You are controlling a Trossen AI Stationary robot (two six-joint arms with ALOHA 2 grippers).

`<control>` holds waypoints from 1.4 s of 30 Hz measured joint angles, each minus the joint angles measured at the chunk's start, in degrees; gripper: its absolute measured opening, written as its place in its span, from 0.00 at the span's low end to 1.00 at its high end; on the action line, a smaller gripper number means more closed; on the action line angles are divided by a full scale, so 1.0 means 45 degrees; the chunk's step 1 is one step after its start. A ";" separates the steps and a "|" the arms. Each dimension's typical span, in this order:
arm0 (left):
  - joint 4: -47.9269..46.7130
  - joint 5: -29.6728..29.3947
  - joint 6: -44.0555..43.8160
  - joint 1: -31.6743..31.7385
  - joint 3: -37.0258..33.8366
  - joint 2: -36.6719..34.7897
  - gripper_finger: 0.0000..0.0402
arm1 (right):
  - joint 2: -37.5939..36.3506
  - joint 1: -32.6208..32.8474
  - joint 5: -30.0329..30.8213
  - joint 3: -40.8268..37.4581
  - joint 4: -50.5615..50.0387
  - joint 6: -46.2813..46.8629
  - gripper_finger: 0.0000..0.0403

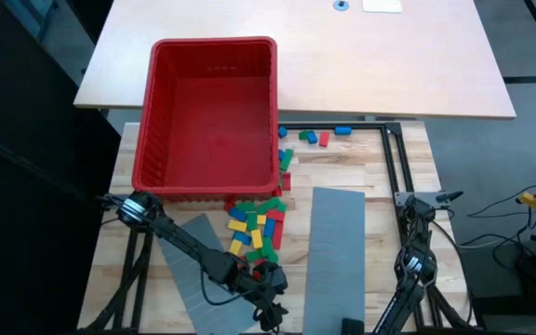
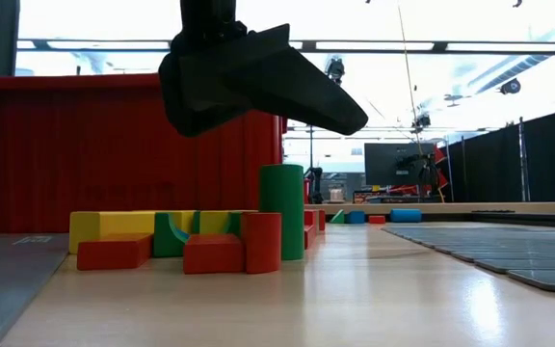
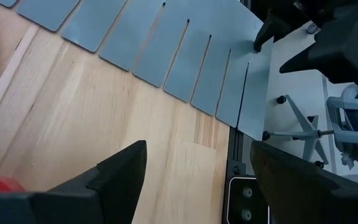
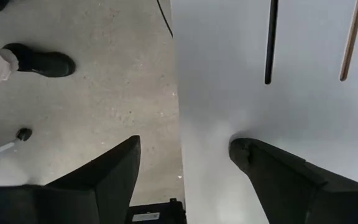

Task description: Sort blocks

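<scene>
The left claw (image 1: 270, 296) hung wide open and empty over the bench (image 1: 380, 177), the blocks (image 1: 257, 226) heaped just beyond it (beside the red bin (image 1: 214, 112)); the right claw (image 4: 185, 162) also gaped.

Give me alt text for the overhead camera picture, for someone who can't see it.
An empty red bin sits on a wooden table, with blocks piled by its near right corner. The left gripper is near them, between two grey slotted panels; the right arm waits aside.

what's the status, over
Left end effector open, empty, near blocks. Right end effector open, parked at table edge. Blocks unsorted beside bin. Nothing blocking.
</scene>
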 joint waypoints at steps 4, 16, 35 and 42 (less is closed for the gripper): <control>0.0000 0.0002 0.0000 0.0000 0.0000 0.0000 0.68 | 0.0010 0.0029 -0.0143 0.0477 -0.0606 0.0083 0.65; 0.0000 -0.0006 0.0005 0.0000 0.0000 0.0000 0.68 | -0.0092 0.0029 0.0154 0.1280 -0.2051 -0.0485 0.65; 0.0000 -0.0015 0.0005 0.0000 0.0000 0.0000 0.68 | -0.0034 0.0024 0.0111 0.0526 -0.0928 -0.0538 0.65; 0.0000 -0.0020 0.0000 0.0000 0.0000 0.0000 0.68 | -0.0034 -0.0004 0.0101 0.0075 -0.0157 -0.0324 0.65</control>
